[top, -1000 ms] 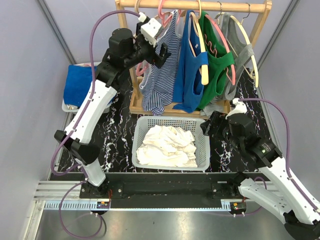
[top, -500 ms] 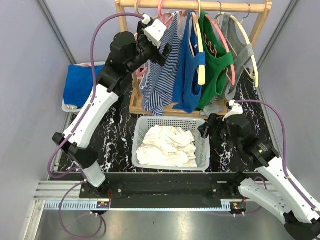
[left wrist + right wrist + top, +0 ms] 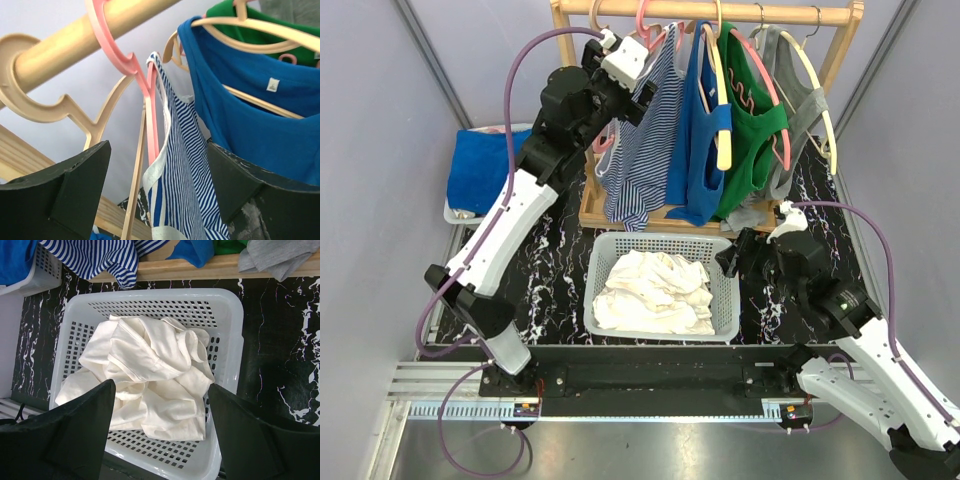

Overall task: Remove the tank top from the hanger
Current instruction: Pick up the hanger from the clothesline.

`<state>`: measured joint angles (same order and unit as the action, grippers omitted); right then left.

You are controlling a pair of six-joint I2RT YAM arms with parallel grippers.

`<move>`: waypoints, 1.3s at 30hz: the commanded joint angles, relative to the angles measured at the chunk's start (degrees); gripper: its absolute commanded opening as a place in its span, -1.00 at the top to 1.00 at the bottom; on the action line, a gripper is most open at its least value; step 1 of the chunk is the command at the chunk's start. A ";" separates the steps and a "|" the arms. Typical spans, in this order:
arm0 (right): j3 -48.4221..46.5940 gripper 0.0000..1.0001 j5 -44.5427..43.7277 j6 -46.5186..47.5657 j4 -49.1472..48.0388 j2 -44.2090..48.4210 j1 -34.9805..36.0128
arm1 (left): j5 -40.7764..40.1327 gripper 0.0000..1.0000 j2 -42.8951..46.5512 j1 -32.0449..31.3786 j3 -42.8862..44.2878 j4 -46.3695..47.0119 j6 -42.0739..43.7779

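Striped tank top (image 3: 180, 170) on pink hanger (image 3: 134, 64), hem outside wrist view; both jaws wide, empty.

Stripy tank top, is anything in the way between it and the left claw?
Nothing visible blocks it. The open left claw faces the stripy tank top on its pink hanger, with only air between them. A bare cream hanger hangs beside it, off to the side.
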<state>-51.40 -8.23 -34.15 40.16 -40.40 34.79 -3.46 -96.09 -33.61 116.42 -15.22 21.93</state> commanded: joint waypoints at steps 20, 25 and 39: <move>0.33 -0.68 -1.88 -0.74 0.44 2.08 0.20 | 5.22 0.74 -3.92 2.93 1.35 -6.22 -6.47; 0.42 -0.68 -1.61 -0.92 0.62 2.35 0.28 | 5.40 0.95 -4.72 2.93 6.88 -6.40 -6.20; 1.12 -0.66 -0.21 -1.62 0.36 2.52 0.19 | -0.49 0.94 3.01 1.53 7.51 1.25 2.67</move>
<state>-50.50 -8.86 -35.20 41.78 -38.24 34.81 -2.15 -99.18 -31.38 124.03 -21.02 21.39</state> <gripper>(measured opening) 0.833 0.410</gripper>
